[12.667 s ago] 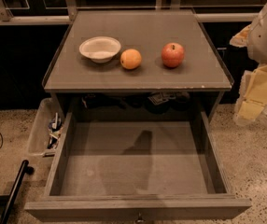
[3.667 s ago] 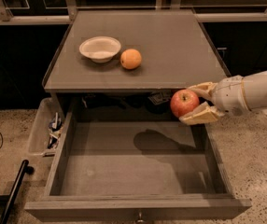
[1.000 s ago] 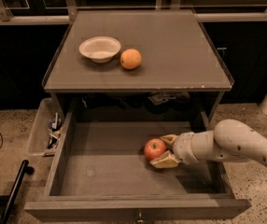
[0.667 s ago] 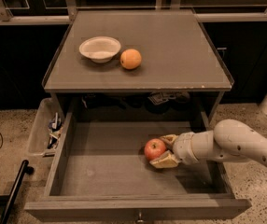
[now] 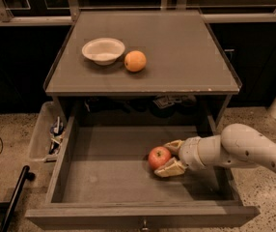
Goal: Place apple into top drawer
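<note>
Fingers [image 5: 172, 168] opening around apple [image 5: 159, 157]: one tan pad behind it, the other in front. Gripper [image 5: 164, 159] sits low inside top drawer [image 5: 110, 178], right of centre, w/ arm [image 5: 246, 149] reaching in from the right over the drawer's side wall.

Change: approx 13 s back, apple was up on tabletop [image 5: 176, 42], right of orange [image 5: 135, 61]. Under 4 s back it hung in the grip just off the tabletop's front edge, above the drawer. Now it's down at drawer-floor level. Vs the last sec, apple and gripper have hardly shifted, so motion has settled.

Meaning, imo: carry is done and apple is in the right compartment. Only finishing the release and pulling the arm out are left. Apple rests on the floor. Shadow hugs it closely.

Materials:
- **Apple:** round, glossy red w/ a yellowish patch, smooth. Likely to roll if released w/ any sideways push.
- **Drawer:** floor flat, matte grey-brown; low walls would stop a roll.
- **Fingers:** pale, wedge-shaped.
- **Arm:** shell smooth, cream, rounded.
- **Orange:** matte, beside shallow white bowl [image 5: 103, 50].
- **Plastic bin:** clear plastic bin [image 5: 40, 139] of clutter sits left of the drawer, well apart from apple.
</note>
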Robot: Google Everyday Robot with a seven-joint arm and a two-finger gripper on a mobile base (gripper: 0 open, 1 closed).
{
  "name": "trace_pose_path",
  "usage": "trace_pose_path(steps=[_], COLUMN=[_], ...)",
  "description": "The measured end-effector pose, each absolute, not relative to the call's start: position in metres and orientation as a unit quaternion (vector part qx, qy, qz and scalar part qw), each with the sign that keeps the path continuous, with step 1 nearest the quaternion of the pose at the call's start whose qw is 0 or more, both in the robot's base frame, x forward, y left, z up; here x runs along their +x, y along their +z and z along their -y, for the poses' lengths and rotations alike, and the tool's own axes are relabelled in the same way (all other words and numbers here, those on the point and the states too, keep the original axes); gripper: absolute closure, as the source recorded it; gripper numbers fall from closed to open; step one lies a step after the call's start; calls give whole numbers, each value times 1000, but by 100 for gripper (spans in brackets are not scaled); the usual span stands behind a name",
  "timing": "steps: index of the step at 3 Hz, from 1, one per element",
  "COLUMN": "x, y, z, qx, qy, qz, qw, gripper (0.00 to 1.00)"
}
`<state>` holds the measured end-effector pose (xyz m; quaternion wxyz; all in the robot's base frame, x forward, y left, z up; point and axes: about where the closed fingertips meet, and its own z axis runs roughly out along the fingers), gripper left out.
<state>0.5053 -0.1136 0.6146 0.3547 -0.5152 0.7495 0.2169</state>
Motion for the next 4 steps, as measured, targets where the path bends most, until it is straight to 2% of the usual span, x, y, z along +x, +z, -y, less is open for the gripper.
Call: trace_pose_path(steps=[1,3,4], x=[500,482,475], y=[621,675,709], z=[112,137,168], qx=[-510,-500,-509], qy=[240,278,251], qz=[-746,-719,-715], qw=[354,394,408], gripper=[0,0,0])
